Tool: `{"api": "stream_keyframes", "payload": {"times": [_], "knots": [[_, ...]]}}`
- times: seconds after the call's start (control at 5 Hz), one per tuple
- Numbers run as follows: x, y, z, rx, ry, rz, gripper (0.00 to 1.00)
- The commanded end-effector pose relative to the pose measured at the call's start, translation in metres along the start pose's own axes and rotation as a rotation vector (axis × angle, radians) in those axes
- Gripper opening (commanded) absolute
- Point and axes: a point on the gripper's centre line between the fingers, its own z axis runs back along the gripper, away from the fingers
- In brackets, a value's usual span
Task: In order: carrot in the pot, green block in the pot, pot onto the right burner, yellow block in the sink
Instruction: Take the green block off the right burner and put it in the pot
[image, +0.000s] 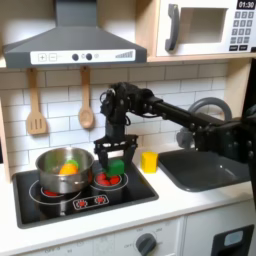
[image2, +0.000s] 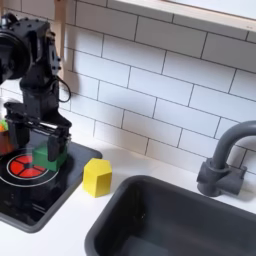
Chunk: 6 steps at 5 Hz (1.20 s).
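The gripper (image: 109, 152) stands open — jaws straddling the green block (image2: 47, 153) on the right burner (image2: 28, 167).

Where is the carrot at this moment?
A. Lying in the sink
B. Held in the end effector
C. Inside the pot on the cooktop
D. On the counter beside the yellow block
C: in the first exterior view the orange carrot lies inside the pot, while the end effector is down around the green block on the right burner.
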Motion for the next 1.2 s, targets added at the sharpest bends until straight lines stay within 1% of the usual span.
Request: {"api": "stream_keyframes", "payload": {"times": [0.0, 0.4, 0.6, 0.8, 1.0], "knots": [[0.004, 0.0, -0.002, -0.01, 0.002, 0.021, 1.0], [0.01, -0.001, -0.002, -0.009, -0.011, 0.001, 1.0], [0.011, 0.0, -0.005, -0.012, -0.005, 0.003, 1.0], [0.014, -0.001, -0.005, -0.009, -0.011, 0.003, 1.0], [0.014, -0.001, -0.011, -0.012, -0.001, 0.005, 1.0]]}}
